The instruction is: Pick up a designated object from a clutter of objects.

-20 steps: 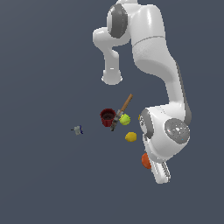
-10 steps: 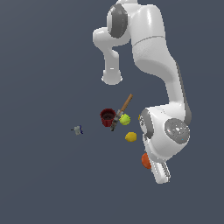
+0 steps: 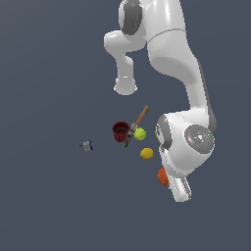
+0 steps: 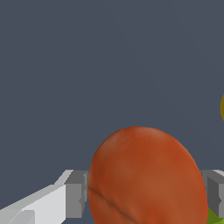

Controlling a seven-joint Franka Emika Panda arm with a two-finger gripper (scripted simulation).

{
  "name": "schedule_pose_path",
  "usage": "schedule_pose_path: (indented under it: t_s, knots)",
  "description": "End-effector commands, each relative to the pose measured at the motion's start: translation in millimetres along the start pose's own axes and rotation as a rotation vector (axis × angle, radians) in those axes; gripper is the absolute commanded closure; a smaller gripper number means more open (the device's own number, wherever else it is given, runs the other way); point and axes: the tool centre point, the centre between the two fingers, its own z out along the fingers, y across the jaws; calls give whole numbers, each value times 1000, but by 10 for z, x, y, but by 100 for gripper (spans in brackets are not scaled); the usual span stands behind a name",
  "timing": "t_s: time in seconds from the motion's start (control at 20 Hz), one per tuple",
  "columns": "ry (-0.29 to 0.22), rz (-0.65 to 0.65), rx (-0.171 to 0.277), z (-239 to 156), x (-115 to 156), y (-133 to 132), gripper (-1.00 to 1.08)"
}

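Little has moved since a second ago: your arm has shifted slightly, carrying the orange ball a little up, and every other item sits where it was. In the exterior view your gripper [image 3: 172, 182] hangs low at the end of the bent white arm [image 3: 186, 83], and the orange ball [image 3: 163, 176] peeks out at its side, mostly hidden behind the wrist housing. The wrist view shows you more: the orange ball [image 4: 148, 177] fills the space between the two grey finger pads [image 4: 76, 192], one pad against each flank, so the fingers are clenched on it, though the lower part of the ball is cut off by the frame.

The rest of the clutter lies on the dark grey floor [image 3: 49, 196] toward the exterior view's left of the ball. The yellow lemon [image 3: 146, 153] is the nearest, just beside the arm's wrist. Beyond it, the yellow-green ball [image 3: 140, 134] touches the wooden-handled tool [image 3: 136, 125], which lies slanted with its dark end against the dark red cup [image 3: 120, 131]. The tiny grey-blue item [image 3: 87, 145] sits well apart from all of these, further to the exterior view's left.
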Motion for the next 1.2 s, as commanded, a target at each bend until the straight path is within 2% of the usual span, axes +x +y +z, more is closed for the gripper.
schedule_pose_path:
  t_s: [0.0, 0.35, 1.15]
  knots:
    - [-1, 0, 4, -151, 24, 29, 108]
    - [-1, 0, 4, -726, 133, 201, 108]
    - [-2, 0, 4, -2530, 470, 711, 108]
